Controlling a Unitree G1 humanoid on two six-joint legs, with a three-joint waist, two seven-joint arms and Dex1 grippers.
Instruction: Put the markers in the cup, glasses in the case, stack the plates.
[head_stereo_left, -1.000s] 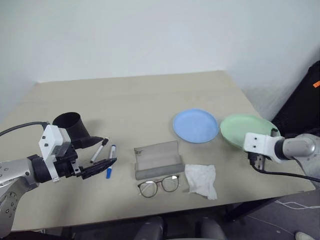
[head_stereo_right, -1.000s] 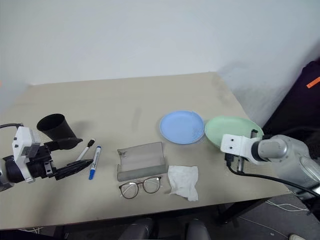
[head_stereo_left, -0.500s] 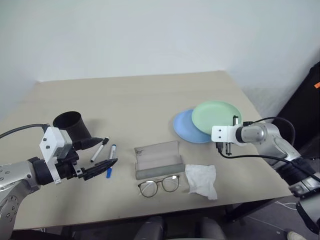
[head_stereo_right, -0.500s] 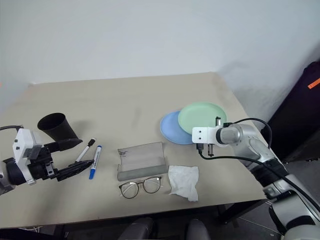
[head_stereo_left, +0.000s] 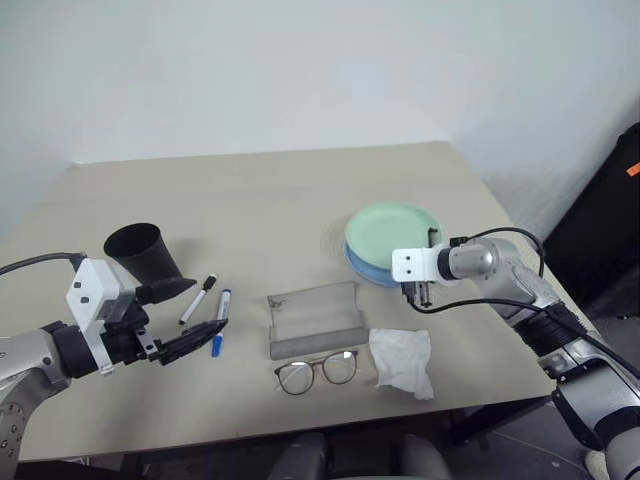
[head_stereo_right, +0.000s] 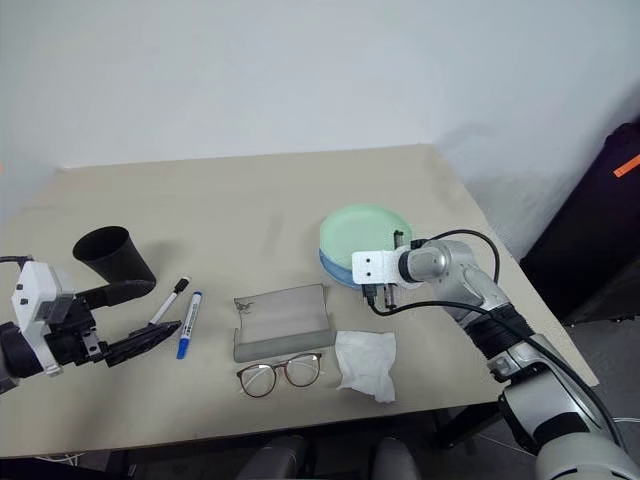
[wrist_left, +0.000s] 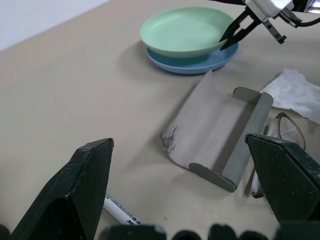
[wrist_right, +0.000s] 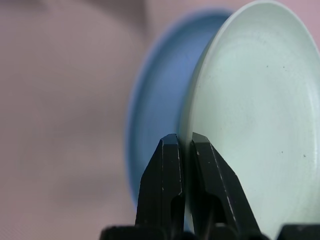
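The green plate (head_stereo_left: 392, 229) is clamped at its rim by the right fingers (wrist_right: 176, 165), held over the blue plate (wrist_left: 210, 60) for stacking. The left fingers (wrist_left: 282, 175) are spread wide near the markers (head_stereo_left: 208, 305).

arms: silver-grey | wrists: white blocks | tool fingers (head_stereo_left: 190, 345): black | cables: black

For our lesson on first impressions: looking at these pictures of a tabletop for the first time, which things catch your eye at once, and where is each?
The round pale mint green plastic plate stands out first, pinched at its rim by the right hand just above the round light blue plastic plate on the table's right side. On the left, the matte black tapered plastic cup stands beside two white-barrelled markers, with the left hand open near them.
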